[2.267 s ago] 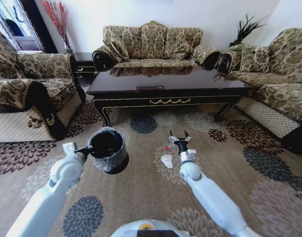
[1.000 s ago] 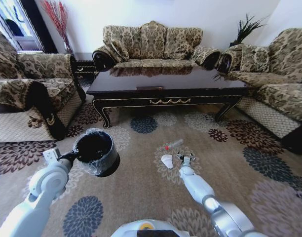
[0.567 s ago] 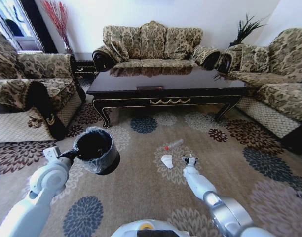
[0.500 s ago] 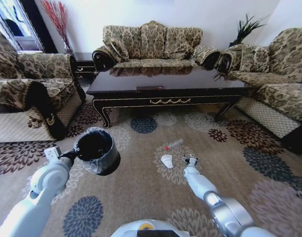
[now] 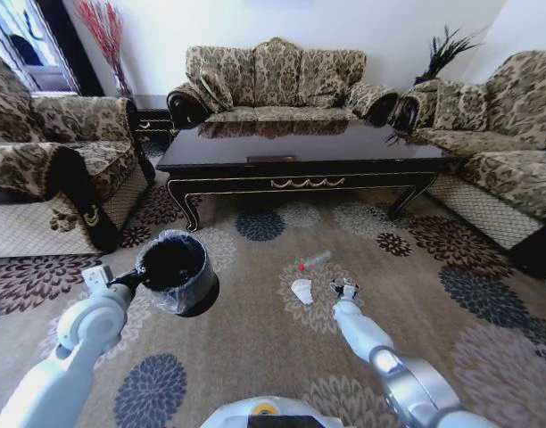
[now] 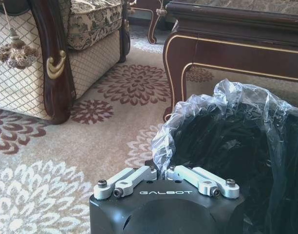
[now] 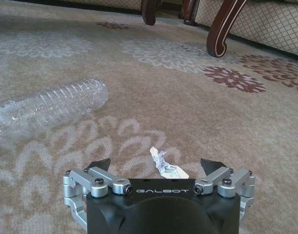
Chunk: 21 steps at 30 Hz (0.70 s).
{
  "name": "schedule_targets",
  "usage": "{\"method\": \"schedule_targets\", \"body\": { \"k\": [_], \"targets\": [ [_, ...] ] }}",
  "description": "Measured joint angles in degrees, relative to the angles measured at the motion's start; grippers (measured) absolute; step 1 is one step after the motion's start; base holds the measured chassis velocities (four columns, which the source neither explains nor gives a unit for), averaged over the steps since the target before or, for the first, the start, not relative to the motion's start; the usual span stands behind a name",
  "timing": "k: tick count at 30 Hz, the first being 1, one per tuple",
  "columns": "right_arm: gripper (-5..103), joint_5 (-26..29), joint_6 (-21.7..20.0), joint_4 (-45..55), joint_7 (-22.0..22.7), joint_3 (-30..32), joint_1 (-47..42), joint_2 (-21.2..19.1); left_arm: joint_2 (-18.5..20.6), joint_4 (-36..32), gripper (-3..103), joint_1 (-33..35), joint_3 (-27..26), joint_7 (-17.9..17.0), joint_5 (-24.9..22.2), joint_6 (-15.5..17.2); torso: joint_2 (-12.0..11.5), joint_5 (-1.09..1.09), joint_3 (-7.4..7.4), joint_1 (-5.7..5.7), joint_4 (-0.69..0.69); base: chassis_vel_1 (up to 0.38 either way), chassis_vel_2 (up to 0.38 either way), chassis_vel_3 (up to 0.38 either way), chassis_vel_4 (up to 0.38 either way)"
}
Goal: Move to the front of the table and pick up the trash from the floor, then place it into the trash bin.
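Right gripper (image 7: 157, 168) is low over the carpet (image 5: 255, 330), fingers spread wide, nothing between them. A small crumpled wrapper (image 7: 164, 165) lies on the carpet in the gap between the two fingertips, roughly centred and slightly toward the right-hand finger in the right wrist view; contact with either finger cannot be told.

A clear ribbed plastic bottle (image 7: 46, 107) lies on its side on the carpet, ahead of the fingers and off to one side, apart from them. In the head view it has a red end and lies just beyond the gripper. A crumpled white paper cup (image 5: 301, 290) lies just left of the right gripper.

Left gripper (image 6: 166, 178) has its fingers closed on the bag-lined rim of the black trash bin (image 5: 177, 272), held off the carpet at the robot's left front.

The coffee table (image 5: 300, 153) stands beyond the litter.
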Motion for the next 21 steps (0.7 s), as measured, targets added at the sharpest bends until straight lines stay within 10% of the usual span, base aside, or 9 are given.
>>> {"method": "schedule_targets", "body": {
  "k": [14, 21],
  "targets": [
    [100, 0.61, -1.33, 15.02, 2.79, -1.68, -6.60, -2.47, -0.07, -0.30, 4, -0.07, -0.07, -0.16, -0.09, 0.18, 0.00, 0.00, 0.00, 0.00, 0.00, 0.000, 0.000, 0.000, 0.000],
    [100, -5.88, 9.00, 28.04, -1.52, -3.61, -14.27, -6.93, -0.59, 0.37, 4, -1.18, 1.36, -0.27, 0.09, 0.19, 0.00, -0.01, 0.00, 0.00, -0.02, 0.000, 0.000, 0.000, 0.000]
  ]
}}
